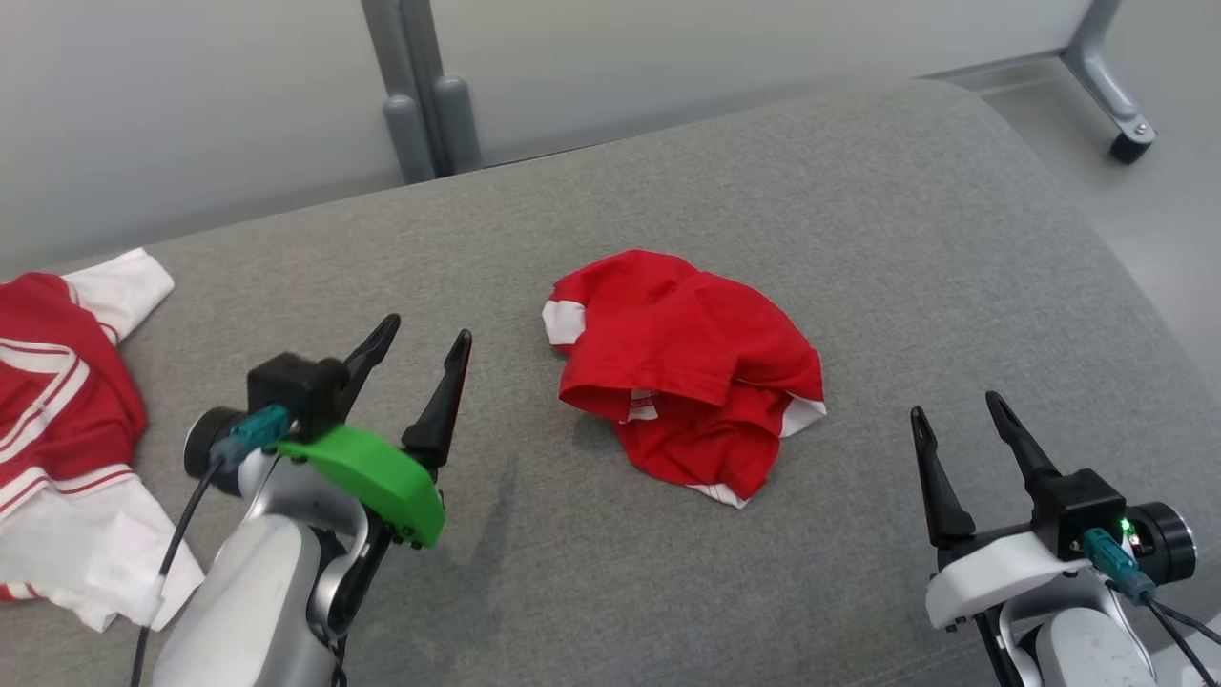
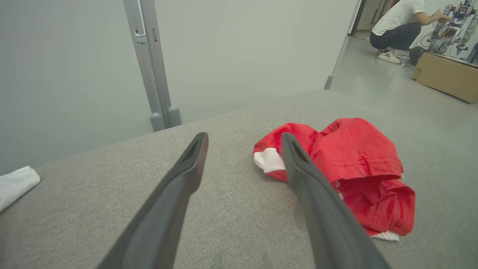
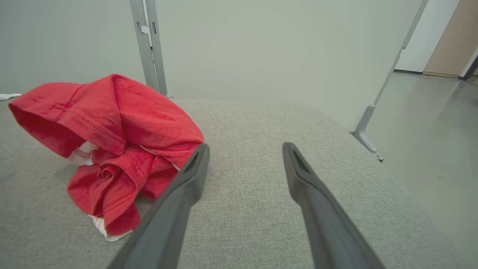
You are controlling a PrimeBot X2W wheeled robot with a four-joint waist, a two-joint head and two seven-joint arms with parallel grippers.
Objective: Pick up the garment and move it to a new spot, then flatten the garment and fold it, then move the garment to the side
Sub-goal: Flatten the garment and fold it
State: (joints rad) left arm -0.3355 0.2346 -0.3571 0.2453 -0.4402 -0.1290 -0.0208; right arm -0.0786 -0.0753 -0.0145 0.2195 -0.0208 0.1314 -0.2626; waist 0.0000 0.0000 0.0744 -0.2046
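Garment: the red garment [image 1: 687, 367] with white trim lies crumpled in a heap near the middle of the worktop [image 1: 763, 191], untouched.
Garment edges: a white cuff points to the robot's left; a white hem pokes out at the near side.
Open room: bare grey fabric surrounds the heap on every side, widest toward the right.
Left end effector: the left end effector [image 1: 427, 327] hangs with fingers spread and nothing between them, near the heap's left side.
Right end effector: the right end effector [image 1: 955, 405] is likewise spread and empty, apart from the heap's right side.
Second garment: a red-and-white garment [image 1: 57, 410] lies at the worktop's left edge.
Worktop: grey woven cover, rounded right corner.
Room: pale partition with a grey post [image 1: 420, 95]; smooth grey floor [image 3: 429, 149].
Containers: a cardboard box [image 2: 446, 74] sits on the floor beside a crouching person [image 2: 399, 22]; contents hidden.
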